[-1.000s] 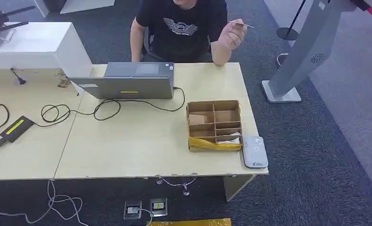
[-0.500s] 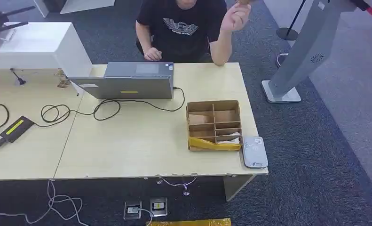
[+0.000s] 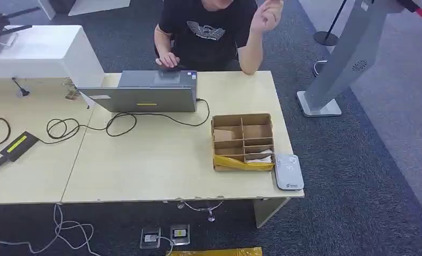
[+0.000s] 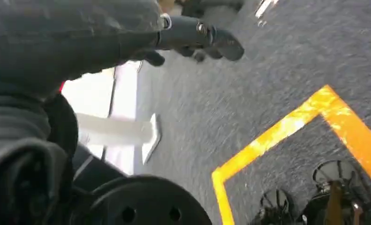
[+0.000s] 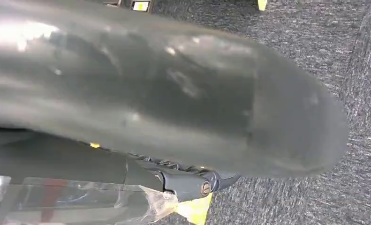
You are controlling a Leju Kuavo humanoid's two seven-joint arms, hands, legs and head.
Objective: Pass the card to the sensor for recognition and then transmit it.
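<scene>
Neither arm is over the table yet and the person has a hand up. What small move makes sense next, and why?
Probably raise the right hand toward the person's raised hand beyond the table's far right corner. That hand may be holding the card, though it is too small to tell. The white sensor lies on the same side, beside the cardboard box.

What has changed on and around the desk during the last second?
The person's raised hand went higher and closer to the body. Their other hand came forward to the laptop. The divided box, the sensor and the cables stayed put.
</scene>
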